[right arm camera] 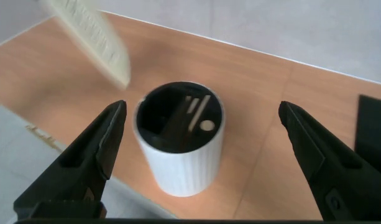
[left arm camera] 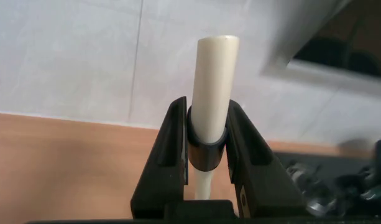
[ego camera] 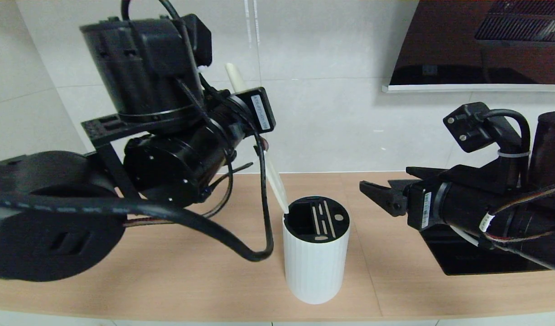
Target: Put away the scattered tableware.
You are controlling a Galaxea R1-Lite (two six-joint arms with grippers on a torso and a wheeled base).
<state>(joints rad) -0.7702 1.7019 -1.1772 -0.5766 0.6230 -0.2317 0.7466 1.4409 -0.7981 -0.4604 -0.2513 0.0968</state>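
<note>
- Step in hand: insertion of one piece into the storage pot, judged from the layout
- Left gripper (left arm camera: 209, 134): pressed onto the round handle of a cream utensil (ego camera: 277, 183), handle uppermost, flat blade pointing down and tilted
- Blade tip: at the near-left rim of the white ribbed holder (ego camera: 316, 267), not yet over the large opening in its slotted top; whether it touches the rim cannot be told
- Holder: upright on the wooden counter (ego camera: 177, 271), near the front edge
- Right gripper (ego camera: 388, 183): spread wide and carrying nothing, level with the holder's top and beside it on the robot's right
- Next move calls for a straighter blade and a slow descent into the opening — release only once the tip is well inside
- Risk: the tilted blade may catch the rim and tip the holder — the free gripper could steady it
</note>
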